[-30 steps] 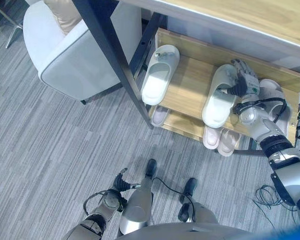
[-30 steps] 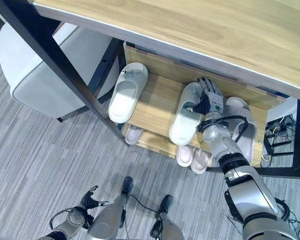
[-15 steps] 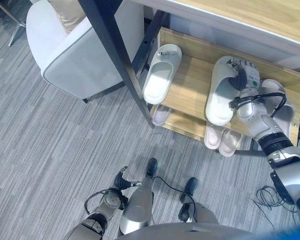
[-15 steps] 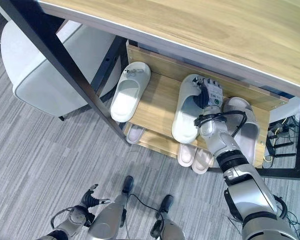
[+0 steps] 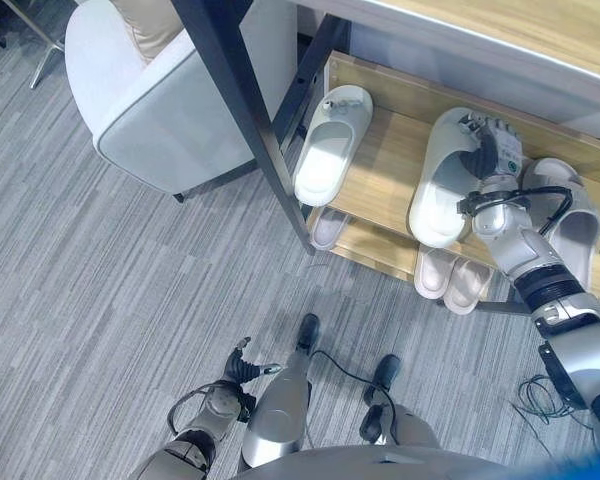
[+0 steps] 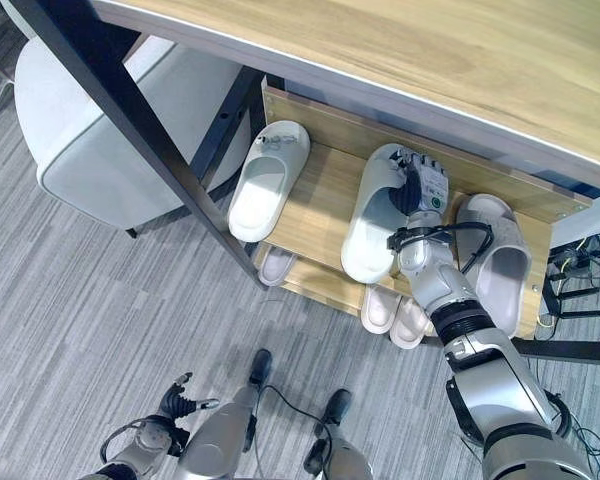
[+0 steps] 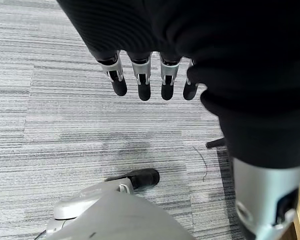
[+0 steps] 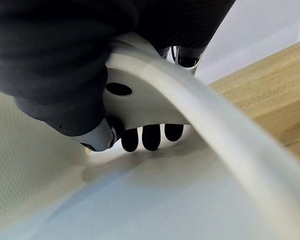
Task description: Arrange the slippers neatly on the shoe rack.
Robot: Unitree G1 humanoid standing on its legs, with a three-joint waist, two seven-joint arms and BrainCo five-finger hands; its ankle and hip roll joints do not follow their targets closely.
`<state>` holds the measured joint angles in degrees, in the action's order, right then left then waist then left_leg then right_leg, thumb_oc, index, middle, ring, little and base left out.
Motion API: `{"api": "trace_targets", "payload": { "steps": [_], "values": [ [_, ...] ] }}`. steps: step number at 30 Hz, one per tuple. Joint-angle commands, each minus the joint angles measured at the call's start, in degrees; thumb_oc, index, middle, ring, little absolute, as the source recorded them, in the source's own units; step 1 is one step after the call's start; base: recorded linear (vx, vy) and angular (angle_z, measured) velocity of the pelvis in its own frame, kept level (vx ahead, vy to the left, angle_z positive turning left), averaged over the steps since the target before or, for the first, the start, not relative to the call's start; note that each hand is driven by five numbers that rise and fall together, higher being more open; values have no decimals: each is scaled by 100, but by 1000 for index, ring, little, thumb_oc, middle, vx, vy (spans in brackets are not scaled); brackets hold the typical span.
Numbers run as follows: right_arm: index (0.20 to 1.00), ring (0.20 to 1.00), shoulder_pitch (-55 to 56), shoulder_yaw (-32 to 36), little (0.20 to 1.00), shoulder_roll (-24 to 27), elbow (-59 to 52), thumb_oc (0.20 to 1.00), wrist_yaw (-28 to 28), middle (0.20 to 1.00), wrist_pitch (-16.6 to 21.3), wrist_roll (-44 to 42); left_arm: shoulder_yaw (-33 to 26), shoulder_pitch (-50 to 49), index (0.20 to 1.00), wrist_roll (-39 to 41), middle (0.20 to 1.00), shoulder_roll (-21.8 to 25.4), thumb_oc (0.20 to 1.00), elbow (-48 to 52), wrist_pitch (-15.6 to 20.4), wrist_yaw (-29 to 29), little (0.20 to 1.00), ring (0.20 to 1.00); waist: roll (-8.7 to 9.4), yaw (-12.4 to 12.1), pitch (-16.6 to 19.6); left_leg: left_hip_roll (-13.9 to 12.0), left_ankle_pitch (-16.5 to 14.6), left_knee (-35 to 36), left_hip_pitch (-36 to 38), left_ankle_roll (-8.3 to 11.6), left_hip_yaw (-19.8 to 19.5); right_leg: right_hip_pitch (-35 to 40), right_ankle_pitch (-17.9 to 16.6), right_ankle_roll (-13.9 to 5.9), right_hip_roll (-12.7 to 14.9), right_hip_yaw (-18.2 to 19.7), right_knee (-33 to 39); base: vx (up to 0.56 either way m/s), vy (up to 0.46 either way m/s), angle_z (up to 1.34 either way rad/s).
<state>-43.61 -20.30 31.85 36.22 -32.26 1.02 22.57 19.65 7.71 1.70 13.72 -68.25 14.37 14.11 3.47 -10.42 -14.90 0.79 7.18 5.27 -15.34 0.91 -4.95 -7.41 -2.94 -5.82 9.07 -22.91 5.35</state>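
Slipper [image 6: 378, 215] shifted deeper onto rack [image 6: 315, 205]; right hand [image 6: 421, 187] fingers hidden under strap.

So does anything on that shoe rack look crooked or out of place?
Yes. On the top shelf of the shoe rack, the left slipper sits far from the other two, with a wide bare gap. The middle slipper, gripped by the right hand, lies angled, its heel hanging over the front edge.

The right hand [image 6: 420, 188] is seen gripping the strap of a pale slipper [image 6: 373, 226] on the top shelf of the wooden shoe rack [image 6: 320, 200]. Two more slippers [image 6: 267, 180] [image 6: 500, 264] are set either side, and the left hand [image 6: 177, 403] is held low above the carpet.
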Motion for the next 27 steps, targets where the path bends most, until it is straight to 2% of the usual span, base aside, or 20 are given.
{"api": "trace_targets", "payload": {
  "steps": [1,8,26,27],
  "values": [
    [200,200,-486,168,200,-103,-249,200,-99,200,281,-191,52,221,1000,140,1000,-20,1000,-257,48,26,1000,1000,210,-185,133,43,-489,-28,37,238,287,296,164,-421,237,-83,-194,8,18,6],
    [200,200,-318,80,200,-596,-238,200,-22,200,232,-225,36,380,1000,232,1000,15,1000,-214,7,-8,1000,1000,304,-205,57,42,-499,-47,8,222,295,244,171,-418,255,-86,-277,-3,10,8],
    [200,200,-584,13,200,-696,166,200,-104,200,199,-401,69,449,1000,283,1000,32,1000,-302,-44,-25,1000,1000,377,-248,89,86,-544,-27,0,205,255,216,170,-417,275,-128,-307,5,4,1],
    [881,881,-601,21,881,-730,195,881,-136,881,182,-428,83,466,1000,300,1000,21,1000,-290,-50,-13,1000,1000,374,-250,97,90,-547,-27,-1,203,244,211,171,-417,283,-138,-314,4,34,11]
  ]
}}
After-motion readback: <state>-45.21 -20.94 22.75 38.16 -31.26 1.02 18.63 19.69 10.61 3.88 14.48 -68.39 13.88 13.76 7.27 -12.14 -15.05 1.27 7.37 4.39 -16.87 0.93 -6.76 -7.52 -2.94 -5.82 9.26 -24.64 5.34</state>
